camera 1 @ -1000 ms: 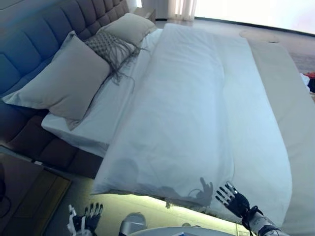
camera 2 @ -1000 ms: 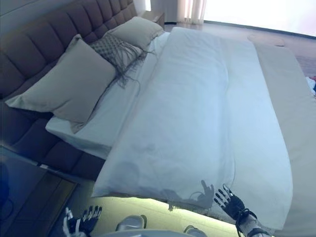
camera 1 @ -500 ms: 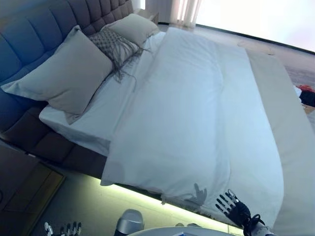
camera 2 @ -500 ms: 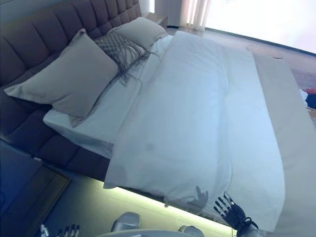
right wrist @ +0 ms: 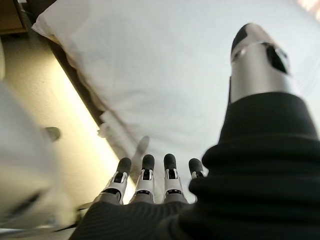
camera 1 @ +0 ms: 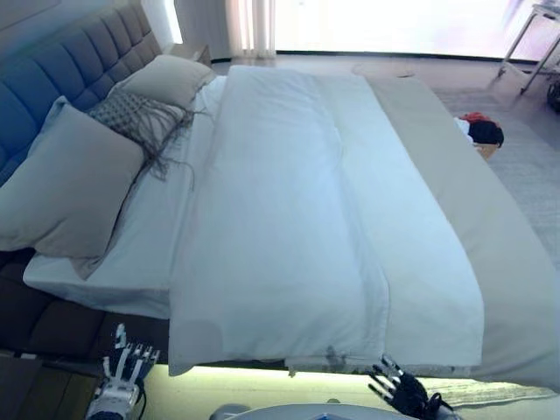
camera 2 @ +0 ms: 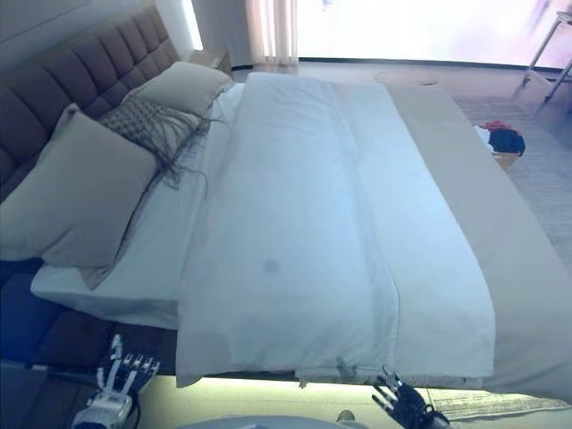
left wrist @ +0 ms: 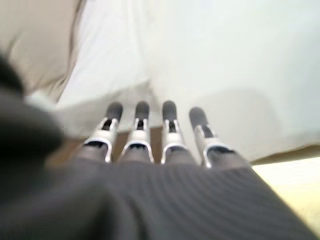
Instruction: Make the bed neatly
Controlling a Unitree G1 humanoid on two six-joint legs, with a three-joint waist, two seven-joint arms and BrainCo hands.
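Duvet [camera 1: 297, 219] lies flat along the bed, its near edge overhanging just beyond both empty, straight-fingered hands, left [camera 1: 122, 367] and right [camera 1: 398, 394], so each should pinch that edge near a corner and draw evenly toward the pillows [camera 1: 61, 188].

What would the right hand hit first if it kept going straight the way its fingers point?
Most likely the near edge of the white duvet; the right hand points open fingers at it, though the gap is hard to judge.
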